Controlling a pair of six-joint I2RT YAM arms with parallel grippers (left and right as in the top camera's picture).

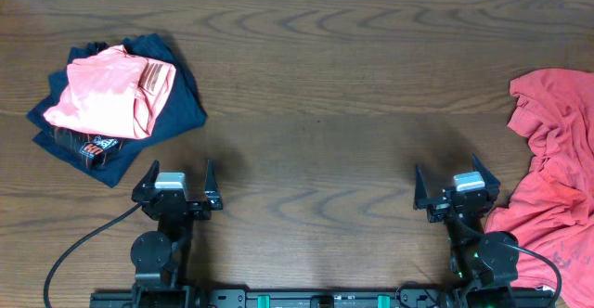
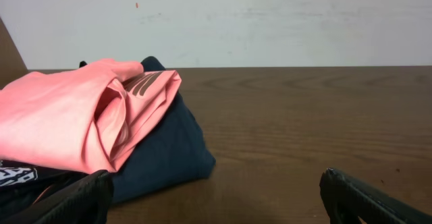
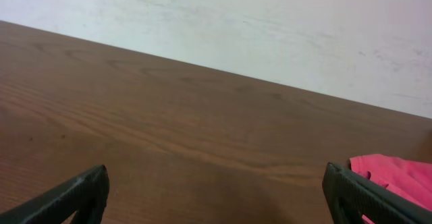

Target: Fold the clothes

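The coral-red T-shirt (image 1: 553, 169) lies crumpled at the table's right edge, partly out of the overhead view. Its label is hidden. A corner of it shows in the right wrist view (image 3: 398, 173), just beyond the right finger. My right gripper (image 1: 455, 186) is open and empty, just left of the shirt and not touching it; it also shows in the right wrist view (image 3: 216, 193). My left gripper (image 1: 176, 186) is open and empty near the front edge, below the folded pile; it also shows in the left wrist view (image 2: 216, 197).
A paler salmon-pink folded shirt (image 1: 107, 90) lies on a navy-blue garment (image 1: 181, 99) at the left of the wooden table (image 1: 316, 104). Both show in the left wrist view, pink (image 2: 67, 123) on navy (image 2: 169, 150). A white wall stands behind the table.
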